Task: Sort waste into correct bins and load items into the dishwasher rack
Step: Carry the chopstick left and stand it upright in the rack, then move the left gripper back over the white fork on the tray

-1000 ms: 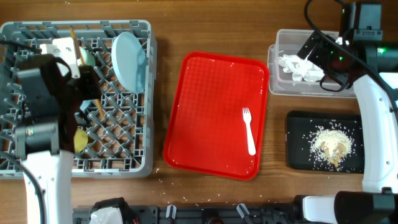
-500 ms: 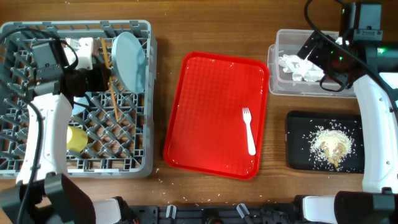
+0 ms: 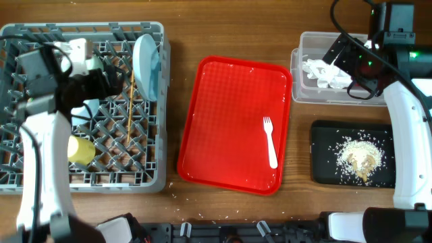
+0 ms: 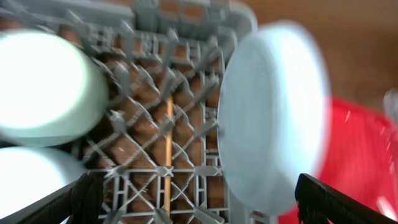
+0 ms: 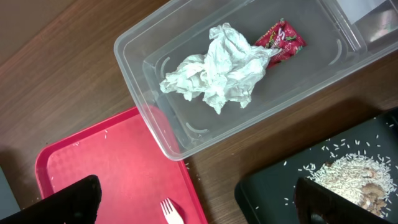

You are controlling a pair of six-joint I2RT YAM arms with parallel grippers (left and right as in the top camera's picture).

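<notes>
Nearly done. Left of the red tray (image 3: 233, 121), the rack (image 3: 88, 183) holds the plate (image 3: 145, 64) on edge, chopsticks (image 3: 129, 111) lying on the lattice, the yellow cup (image 3: 79, 150) and 2 blurred pale bowls (image 4: 43, 87). Right of the tray: tissue (image 5: 214, 68) + red wrapper (image 5: 280, 38) in the clear tub (image 3: 297, 81), rice (image 3: 358, 158) heaped on the black tray (image 3: 320, 152). Left to do: the fork (image 3: 270, 143), on the red tray's right half, plus a few stray grains there. L fingers (image 4: 84, 198) apart, empty, over the rack. R fingers (image 5: 68, 199) apart, empty, above the tub.
</notes>
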